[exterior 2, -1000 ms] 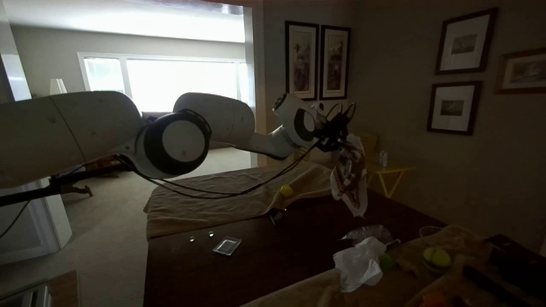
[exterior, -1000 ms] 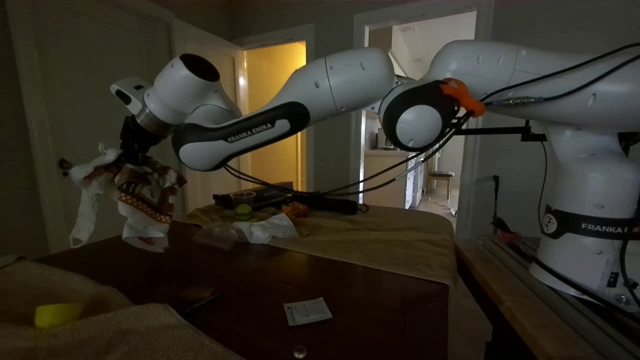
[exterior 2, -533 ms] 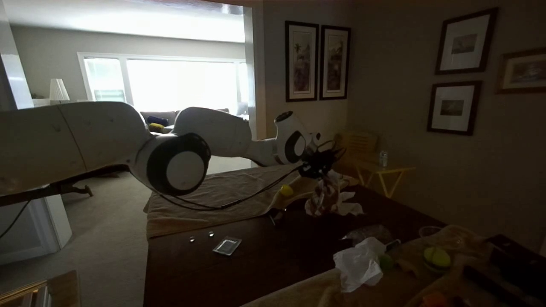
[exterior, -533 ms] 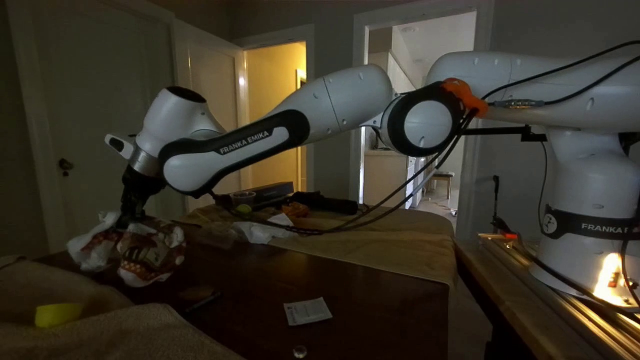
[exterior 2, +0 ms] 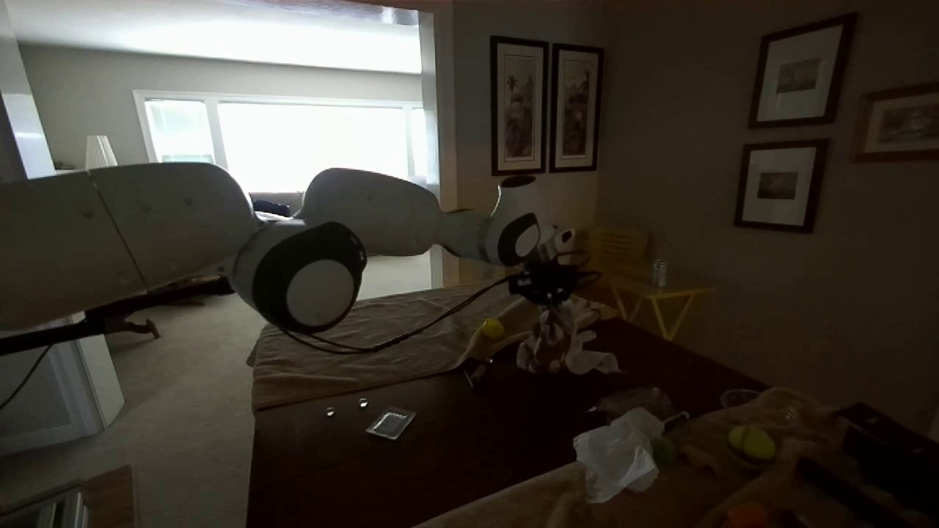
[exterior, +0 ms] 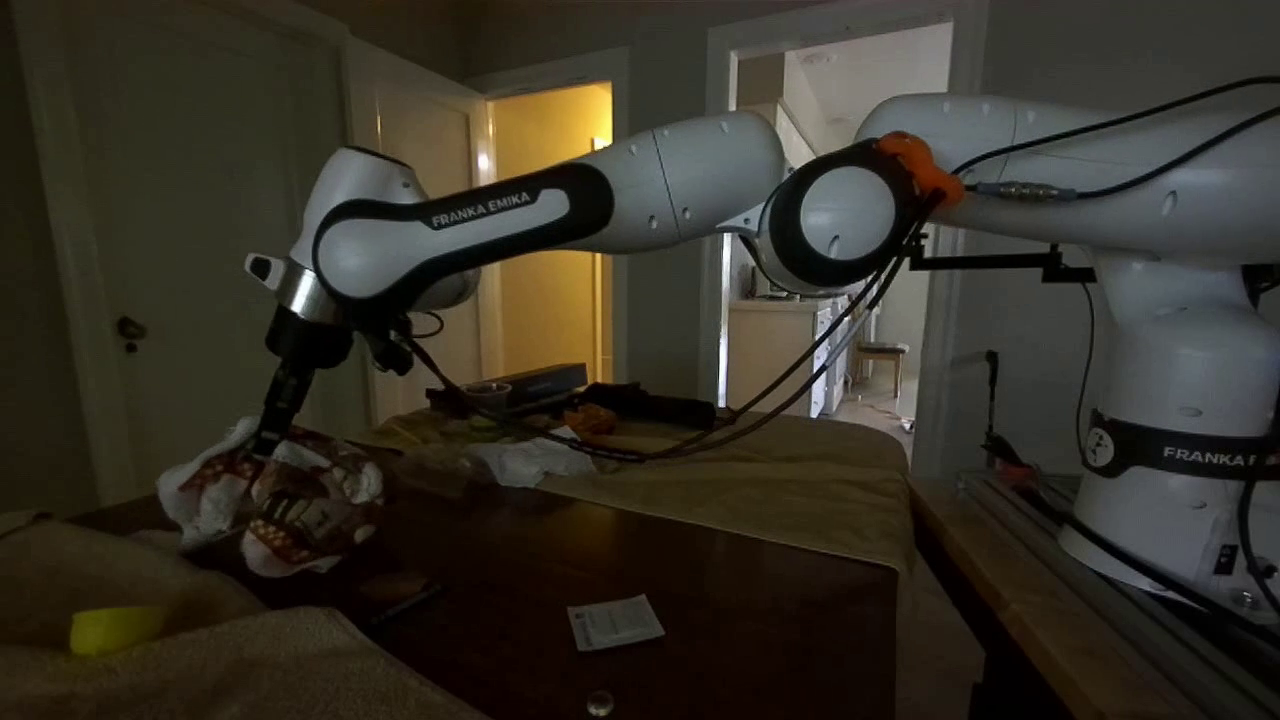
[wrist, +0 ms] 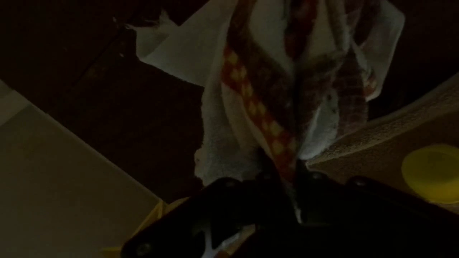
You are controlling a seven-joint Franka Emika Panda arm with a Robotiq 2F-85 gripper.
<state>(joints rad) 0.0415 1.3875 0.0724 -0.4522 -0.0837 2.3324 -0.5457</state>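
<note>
Dim room; yellow-lit doorway (exterior: pixel 550 240) near 11 o'clock from mid-view in an exterior view, wide bright window (exterior 2: pixel 315 136) between 10 and 11 in an exterior view. Work surface: dark brown wooden table (exterior: pixel 740 600), partly draped with beige fabric covers (exterior: pixel 250 660). White robot arm (exterior: pixel 690 190) reaches in from 3 o'clock; its black two-jaw gripper (exterior: pixel 266 440) angles down toward about 7. Jaws stand narrow, pinching a fold of white fabric cloth (exterior: pixel 312 510), printed brown with a red-and-yellow checked band; wrist view, though very dark, shows the fold running from between them toward 12 o'clock. Cloth sits bunched just below and around the jaw tips, lower folds appearing to rest on the table. Bearings below read from the cloth, 12 at top. In an exterior view: bright yellow rounded object (exterior: pixel 115 630) at 8, on a cover; thin dark stick-shaped object (exterior: pixel 405 605) between 4 and 5, near; flat white packet (exterior: pixel 615 622) and small clear round bead (exterior: pixel 600 704) at about 4, well apart from the cloth; crumpled white sheet (exterior: pixel 530 458) at about 3. In an exterior view: metallic drinks can (exterior 2: pixel 659 273) on a yellow folding table (exterior 2: pixel 682 292) at about 2; yellow-green round object (exterior 2: pixel 752 444) at 4.
</note>
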